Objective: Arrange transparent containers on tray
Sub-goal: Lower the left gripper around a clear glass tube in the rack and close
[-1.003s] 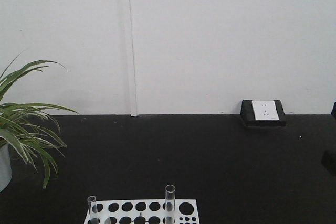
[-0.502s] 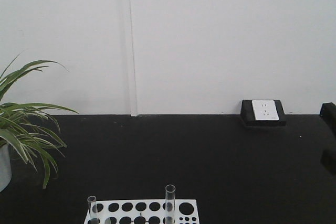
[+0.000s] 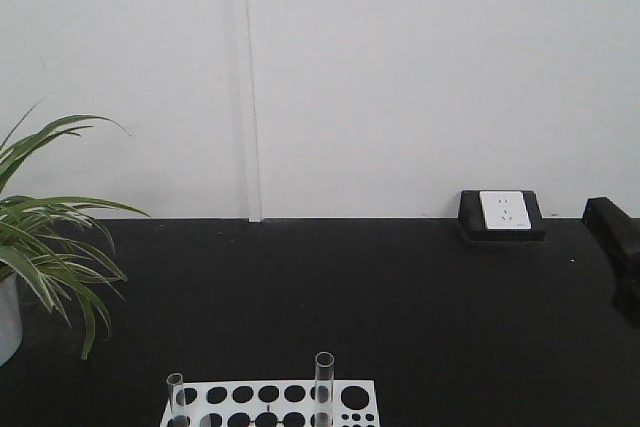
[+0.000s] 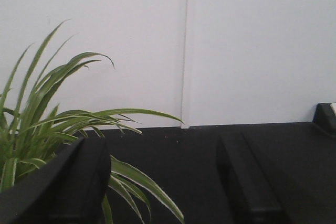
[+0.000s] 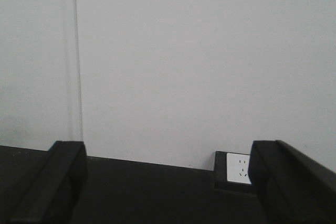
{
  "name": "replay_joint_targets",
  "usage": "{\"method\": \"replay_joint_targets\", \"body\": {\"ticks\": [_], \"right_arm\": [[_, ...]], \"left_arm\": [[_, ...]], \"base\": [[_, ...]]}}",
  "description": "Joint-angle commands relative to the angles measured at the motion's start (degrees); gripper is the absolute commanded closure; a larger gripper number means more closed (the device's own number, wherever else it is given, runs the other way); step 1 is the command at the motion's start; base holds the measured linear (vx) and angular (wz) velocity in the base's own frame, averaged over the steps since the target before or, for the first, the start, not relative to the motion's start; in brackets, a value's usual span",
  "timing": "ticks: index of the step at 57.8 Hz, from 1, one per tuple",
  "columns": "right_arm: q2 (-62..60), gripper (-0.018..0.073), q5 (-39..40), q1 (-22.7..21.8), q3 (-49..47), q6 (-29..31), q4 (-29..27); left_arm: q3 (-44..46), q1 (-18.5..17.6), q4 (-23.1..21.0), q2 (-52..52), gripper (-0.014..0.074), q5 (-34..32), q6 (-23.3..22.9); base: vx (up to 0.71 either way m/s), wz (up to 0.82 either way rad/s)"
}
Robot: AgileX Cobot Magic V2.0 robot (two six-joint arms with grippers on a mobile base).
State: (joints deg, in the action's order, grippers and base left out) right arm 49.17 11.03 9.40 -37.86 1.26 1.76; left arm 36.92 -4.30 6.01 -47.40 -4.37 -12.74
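Glass test tubes point(image 3: 323, 379), two in number, stood upright in a white perforated rack point(image 3: 368, 411) at the near edge of the black table point(image 3: 350, 287), one at the rack's left end and one right of centre. Left gripper point(image 4: 163, 153): fingers point(image 4: 79, 182) spread wide with nothing between them, beside a potted plant point(image 4: 47, 124). Right gripper point(image 5: 167, 153): fingers point(image 5: 60, 177) likewise apart and empty, facing the white wall point(image 5: 184, 51) and a socket box point(image 5: 236, 169).
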Motion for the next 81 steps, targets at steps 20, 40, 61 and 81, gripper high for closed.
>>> {"method": "replay_joint_targets", "body": {"ticks": [20,40,61,81], "right_arm": [[1.1,0.0053,3.3,-0.2,-2.1,-0.2,0.4],[1.1,0.0083,3.3,-0.2,-2.1,-0.2,0.4],[1.1,0.0083,3.3,-0.2,-2.1,-0.2,0.4],[1.1,0.0083,3.3,-0.2,-2.1,0.2,0.4]], "left_arm": [[-16.1,-7.2,10.6,-1.1,0.0038,-24.2,-5.2],[-20.4,-7.7,22.9,-16.0,0.0038,-44.4,-5.7],[-12.4,-7.7,23.4,-32.5,0.0038,-52.7,-3.5],[-8.7,-7.7,20.4,-42.8,0.0038,-53.5,-3.5]], "base": [[0.0,0.0],[0.0,0.0],[0.0,0.0],[0.0,0.0]]}}
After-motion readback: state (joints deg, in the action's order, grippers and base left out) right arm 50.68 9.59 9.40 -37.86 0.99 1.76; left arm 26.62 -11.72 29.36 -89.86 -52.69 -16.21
